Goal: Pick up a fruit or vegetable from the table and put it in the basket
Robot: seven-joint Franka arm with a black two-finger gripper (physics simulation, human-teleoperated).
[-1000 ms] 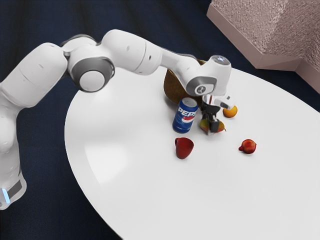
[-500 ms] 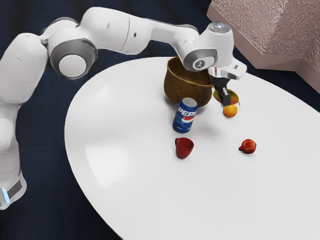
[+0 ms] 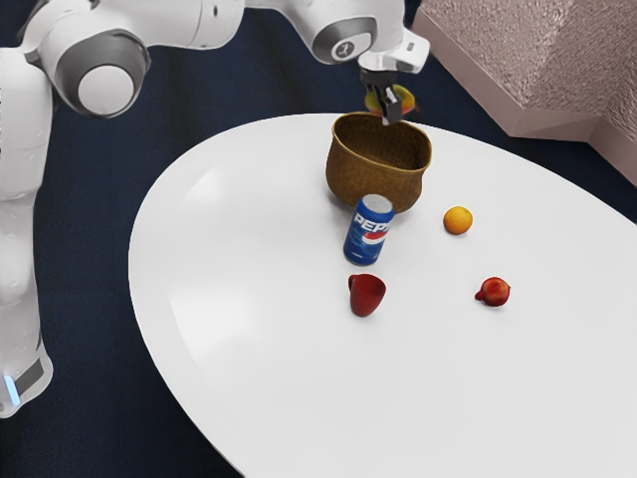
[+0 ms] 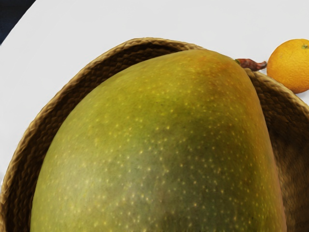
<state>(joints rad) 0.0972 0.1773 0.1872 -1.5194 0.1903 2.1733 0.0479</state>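
My gripper point(image 3: 390, 112) is raised over the basket point(image 3: 370, 183) in the exterior view, its fingers closed around a green, yellow and red mango point(image 3: 406, 98). The woven brown basket stands upright on the table, its mouth just below the mango. From the wrist view, the mango point(image 4: 159, 145) hangs large in front of the basket point(image 4: 36, 128) and hides much of its inside. An orange point(image 3: 458, 220) lies on the table beside the basket; the wrist view has this orange point(image 4: 291, 66) past the rim. A red pomegranate point(image 3: 495, 292) rests farther from the basket.
Close against the basket's near side stands a blue Pepsi can point(image 3: 369, 231), with a red mug point(image 3: 367, 295) lying a little nearer the camera. The white round table point(image 3: 299, 398) has its far edge just behind the basket.
The mango has left the table in my grip. It went up past the orange, then toward the exterior view's upper left, and now hangs over the basket. The other objects have stayed put.
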